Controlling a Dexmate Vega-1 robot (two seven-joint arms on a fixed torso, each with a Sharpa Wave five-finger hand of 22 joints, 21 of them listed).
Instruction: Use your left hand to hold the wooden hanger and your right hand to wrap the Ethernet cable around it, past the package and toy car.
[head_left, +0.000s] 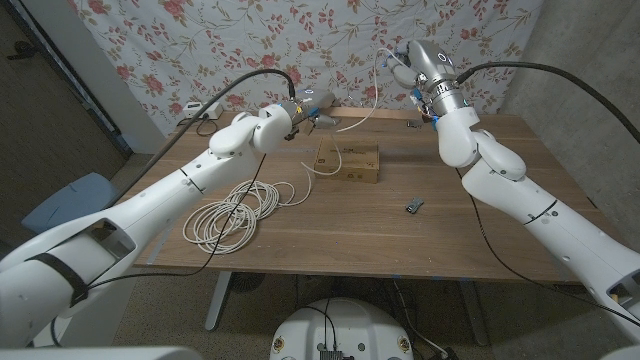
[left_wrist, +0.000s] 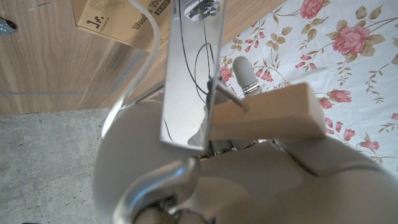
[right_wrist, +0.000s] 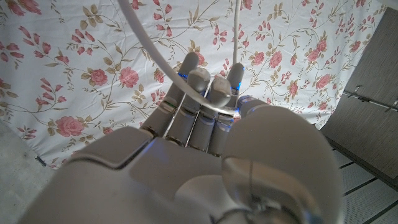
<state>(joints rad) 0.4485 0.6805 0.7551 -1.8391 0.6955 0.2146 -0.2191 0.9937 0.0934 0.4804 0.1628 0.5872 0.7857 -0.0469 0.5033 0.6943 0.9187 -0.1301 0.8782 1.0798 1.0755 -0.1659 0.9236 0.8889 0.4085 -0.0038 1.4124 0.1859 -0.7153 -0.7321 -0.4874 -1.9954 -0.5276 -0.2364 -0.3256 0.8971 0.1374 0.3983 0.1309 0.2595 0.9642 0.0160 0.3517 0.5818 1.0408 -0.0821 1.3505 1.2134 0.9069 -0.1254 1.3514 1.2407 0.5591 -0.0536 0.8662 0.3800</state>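
Left hand (head_left: 300, 108) grips the wooden hanger (head_left: 322, 119) at the table's far edge, its long axis running sideways toward the right hand (head_left: 412, 62), which is raised and closed around the Ethernet cable (head_left: 366, 98), so the wrap comes from the right.

I see a wooden table (head_left: 330, 225) standing on a grey speckled floor (head_left: 250, 320). Far behind it hangs a white curtain (head_left: 250, 45) with red roses. At the left stands a blue chair (head_left: 65, 200).
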